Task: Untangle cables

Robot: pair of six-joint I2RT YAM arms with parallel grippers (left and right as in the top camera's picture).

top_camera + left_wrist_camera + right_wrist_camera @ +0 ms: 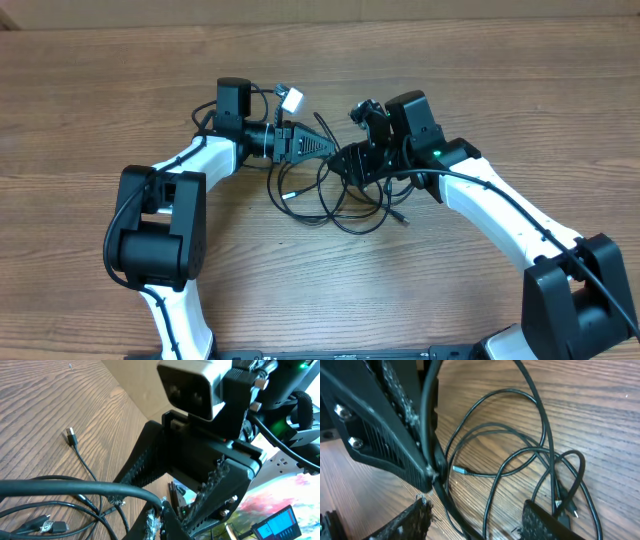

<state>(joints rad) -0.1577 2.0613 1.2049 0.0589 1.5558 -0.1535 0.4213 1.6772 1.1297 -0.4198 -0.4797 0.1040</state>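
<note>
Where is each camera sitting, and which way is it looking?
Overhead: above the table, looking down at the cables; shows left arm, right arm, left hand, right hand.
Left wrist: on the left arm, looking low across the table; own fingers shut on one cable, right hand facing it.
Right wrist: on the right arm, looking down at cable loops; own open fingers at bottom, left hand upper left.
Shared: all show the cables; each wrist view shows the other hand.

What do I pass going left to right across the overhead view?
Left arm's elbow → white plug → left gripper → right gripper → right arm. The cables spread under both grippers, so they have no single place.
</note>
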